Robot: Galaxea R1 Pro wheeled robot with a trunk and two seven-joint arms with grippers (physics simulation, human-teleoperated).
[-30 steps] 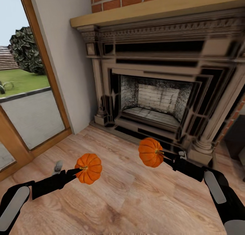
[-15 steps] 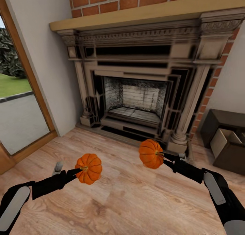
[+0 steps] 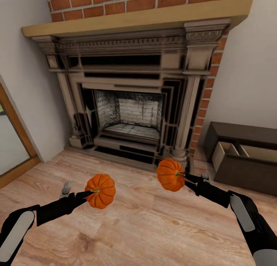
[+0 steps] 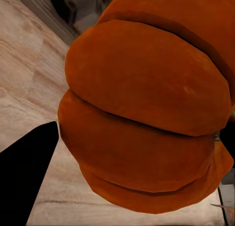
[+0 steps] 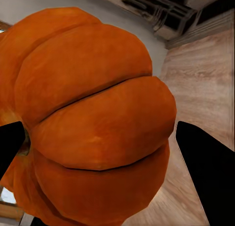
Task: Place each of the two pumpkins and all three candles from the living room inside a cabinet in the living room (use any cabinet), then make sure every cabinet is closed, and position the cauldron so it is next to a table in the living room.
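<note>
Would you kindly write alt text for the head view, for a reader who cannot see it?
Each gripper holds a pumpkin above a wooden floor: left gripper with the left pumpkin, right gripper with the right pumpkin. Beyond stands an ornate fireplace, and at right a dark cabinet, drawer open.

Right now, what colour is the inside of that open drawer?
Pale wood, against the dark-brown cabinet; the head view shows the open drawer best.
</note>
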